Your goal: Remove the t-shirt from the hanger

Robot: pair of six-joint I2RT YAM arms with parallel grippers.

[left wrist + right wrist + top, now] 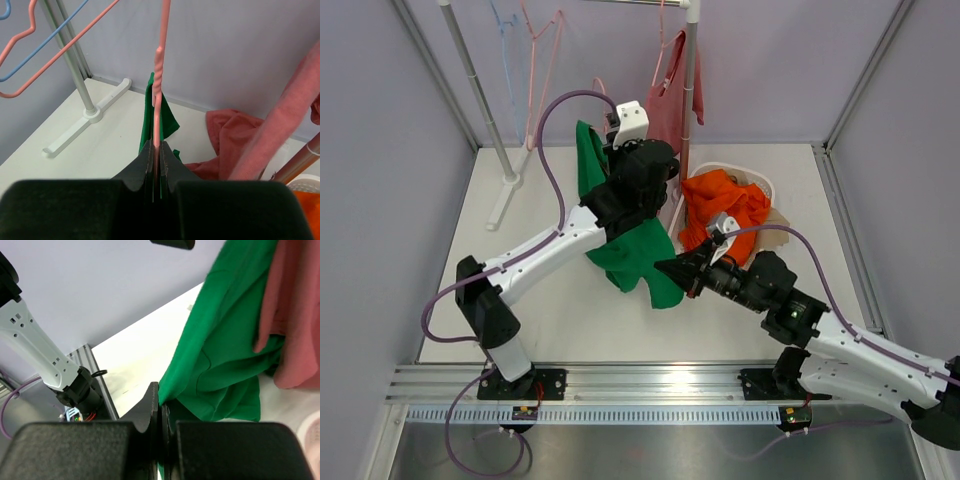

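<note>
Green t-shirt (642, 258) draped in loose folds, left pincer (156, 152) clamped on pink hanger (160, 70), right pincer (161, 402) pinching its edge

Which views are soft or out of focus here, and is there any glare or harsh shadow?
Top external: even, diffuse light, sharp throughout, faint shadows, no strong glare. Left wrist: pink hanger crisp; left gripper, close to the lens, dark and soft. Right wrist: green t-shirt sharp; right gripper equally dark and blurred.
</note>
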